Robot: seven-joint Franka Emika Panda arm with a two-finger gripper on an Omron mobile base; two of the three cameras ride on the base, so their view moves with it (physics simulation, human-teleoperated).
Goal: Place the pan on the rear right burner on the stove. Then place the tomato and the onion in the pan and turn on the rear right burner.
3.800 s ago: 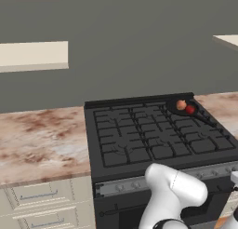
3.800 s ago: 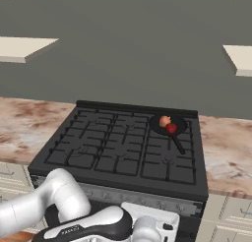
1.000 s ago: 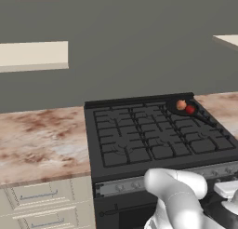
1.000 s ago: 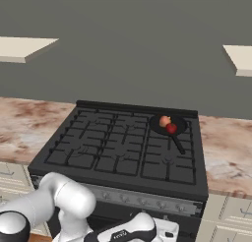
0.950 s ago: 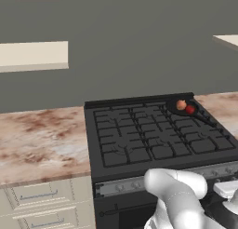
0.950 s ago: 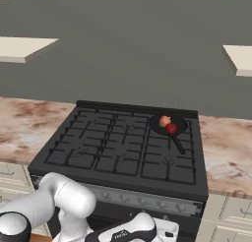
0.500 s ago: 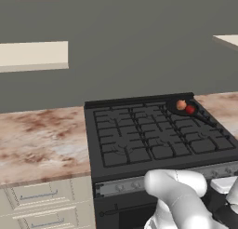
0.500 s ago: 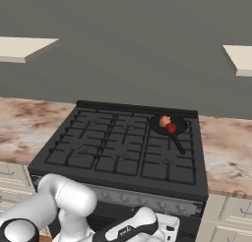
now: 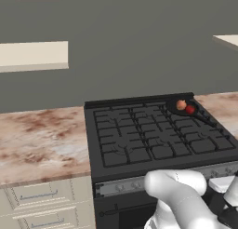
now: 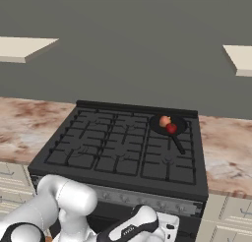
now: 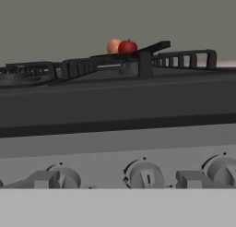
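A: Where do things lie?

B: The pan (image 10: 167, 124) sits on the rear right burner (image 10: 173, 129) at the far right corner of the stove (image 9: 158, 139), handle running toward the front edge. The tomato (image 10: 171, 129) and the onion (image 10: 165, 121) are both inside it, touching or nearly so. Seen from the hand camera, the tomato (image 11: 127, 47) sits just right of the onion (image 11: 114, 46) above the grates.

A: So what remains?

B: By my reading, only the burner. The hand is low in front of the stove, facing the grey knob strip (image 11: 115, 161), with a knob (image 11: 144, 175) almost straight ahead and others to either side.

A: And the jaws?

B: Spread fully apart, holding nothing.

A: How will that knob handle?

B: I'd expect a small, rigid, smooth round dial that resists a little as it turns. It isn't fragile, but it could slip under a loose pinch. Best to close across its raised ridge or opposite sides of its rim, squarely, then rotate about its own axis.

A: Which knob serves the rear right burner?

B: I cannot tell from here; the markings are too small to read.
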